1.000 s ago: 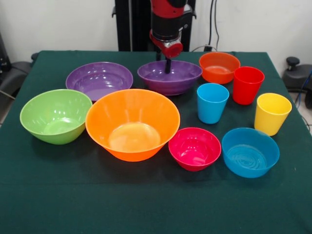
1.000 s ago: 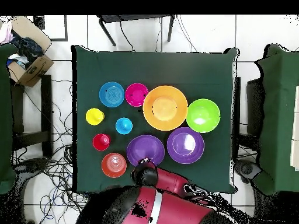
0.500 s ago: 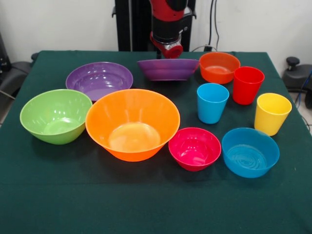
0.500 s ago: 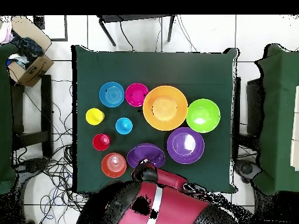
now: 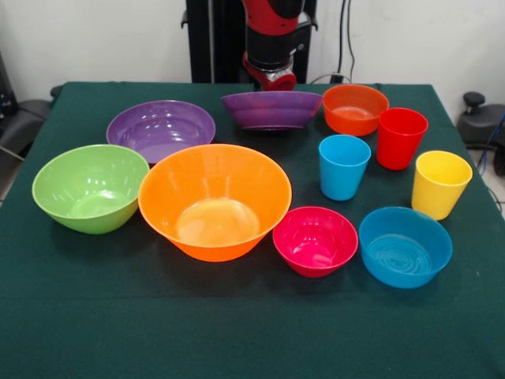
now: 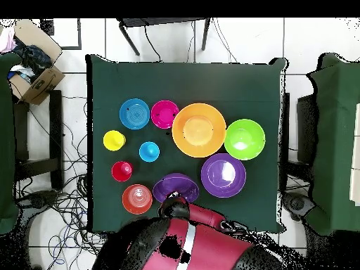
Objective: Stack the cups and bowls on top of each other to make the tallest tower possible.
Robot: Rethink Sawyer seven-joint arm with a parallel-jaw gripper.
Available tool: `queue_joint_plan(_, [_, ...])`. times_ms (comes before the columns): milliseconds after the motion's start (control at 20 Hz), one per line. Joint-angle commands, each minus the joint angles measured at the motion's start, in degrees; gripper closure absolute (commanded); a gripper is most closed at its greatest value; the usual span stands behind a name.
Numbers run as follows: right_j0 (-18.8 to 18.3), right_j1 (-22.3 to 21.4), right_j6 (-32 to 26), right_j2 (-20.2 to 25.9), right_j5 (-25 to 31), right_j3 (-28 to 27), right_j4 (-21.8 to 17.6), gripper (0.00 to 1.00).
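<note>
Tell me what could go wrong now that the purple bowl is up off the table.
1. The gripper seems to hold the lifted purple bowl by its far rim only, so the bowl could tilt or slip in transit.
2. The small orange bowl sits right beside it; a low sideways swing might knock it.
3. A crooked drop into the large orange bowl could leave a leaning base.

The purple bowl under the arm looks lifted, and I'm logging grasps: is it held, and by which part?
Yes: the purple bowl hangs clear of the table in the gripper, held at its far rim, the side toward the robot.
</note>
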Motion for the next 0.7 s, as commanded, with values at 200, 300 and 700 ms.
queue_joint_plan(200, [0.36,1.11,2.85,4.92,-2.13,-5.41,-2.1,0.0])
queue_joint_plan(300, [0.99,0.67,1.92,4.3,0.41,-5.84,-1.99,1.0])
queue_joint_plan(700, [0.07,-2.69,2.17,5.0,7.05,-4.39,-0.7,1.0])
